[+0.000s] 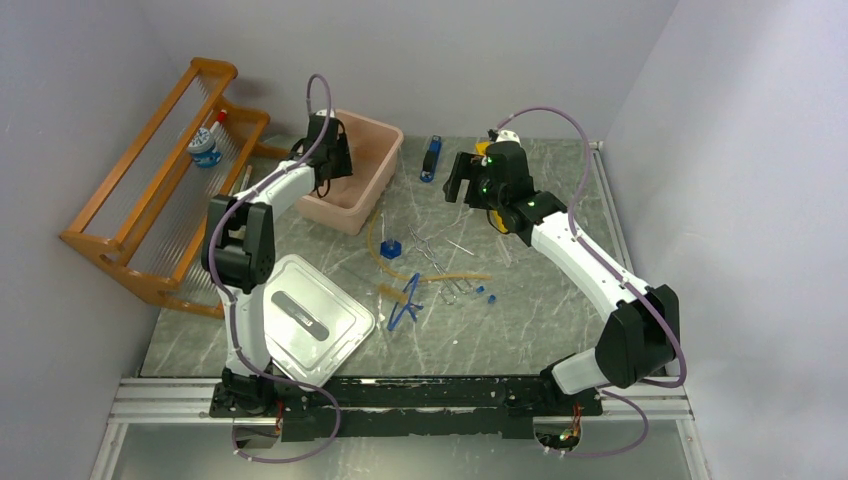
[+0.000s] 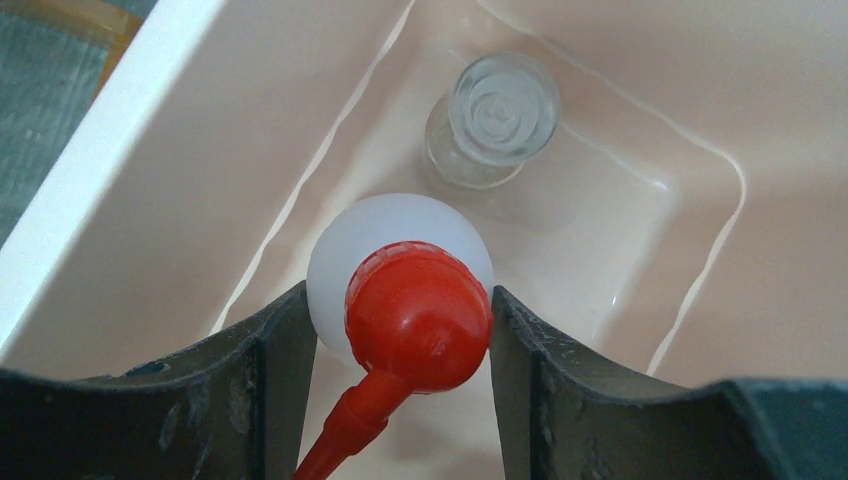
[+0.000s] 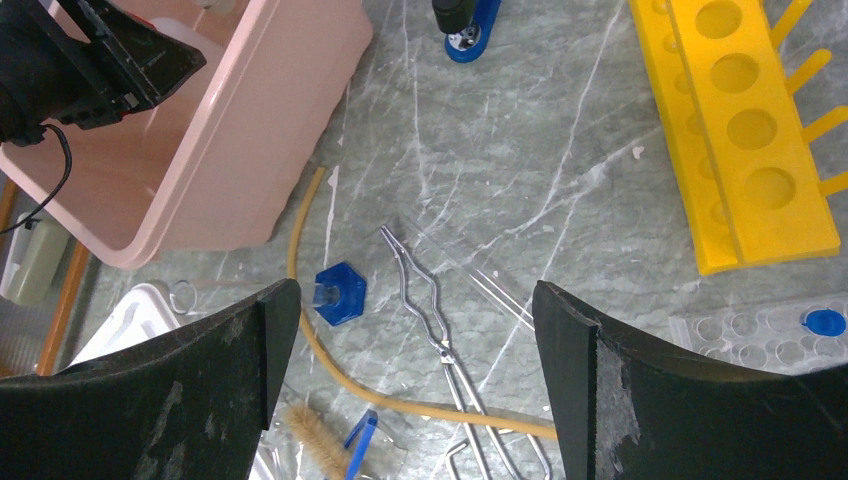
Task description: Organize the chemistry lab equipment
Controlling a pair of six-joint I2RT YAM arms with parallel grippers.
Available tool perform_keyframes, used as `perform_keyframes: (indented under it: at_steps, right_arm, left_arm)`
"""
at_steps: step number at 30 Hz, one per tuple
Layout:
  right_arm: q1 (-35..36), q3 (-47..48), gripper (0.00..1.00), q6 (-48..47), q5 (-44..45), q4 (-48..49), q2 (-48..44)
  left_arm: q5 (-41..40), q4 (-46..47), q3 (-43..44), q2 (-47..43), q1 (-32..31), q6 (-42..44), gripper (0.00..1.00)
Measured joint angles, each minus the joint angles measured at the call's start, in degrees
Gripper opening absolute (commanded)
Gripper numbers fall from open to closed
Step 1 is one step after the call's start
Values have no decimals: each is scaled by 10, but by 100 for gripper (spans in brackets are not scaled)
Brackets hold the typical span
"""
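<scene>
squeeze bottle (image 2: 405,270): one
small jar (image 2: 495,120): one
rubber hose (image 3: 301,225): one
blue tongs (image 1: 408,300): one
pink tub (image 1: 372,185): one
lid (image 1: 315,320): one

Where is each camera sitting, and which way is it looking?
Top external: high behind the robot, looking down on the table; left arm and right arm show whole.
Left wrist: on the left arm, looking down into the pink tub; its left gripper clamps the red-capped bottle.
Right wrist: on the right arm, looking down at the tan hose; the open right gripper frames it.
Shared: both wrist views show the pink tub.
</scene>
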Motion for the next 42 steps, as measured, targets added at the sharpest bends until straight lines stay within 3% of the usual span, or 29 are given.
perform_keyframes:
  at_steps: [7,10,19,29,38,42]
  right_arm:
    - [2,11,89,0,8,-3,7]
    - [2,14,89,1,9,-6,11]
    - [2,15,89,4,0,-1,13]
    - [5,15,88,-40,-46,8,13]
    - [127,46,87,-94,-73,29,46]
    - [171,71,80,-89,-51,32,85]
  left_arm:
    - [5,-1,19,14,7,-16,85]
    - [8,-12,28,17,9,-17,92]
    - [52,-56,92,3,15,-19,95]
    - [92,-80,80,-120,35,-20,95]
    - [227,-42,-27,-296,42,17,97]
    - [294,3,-101,-382,42,19,97]
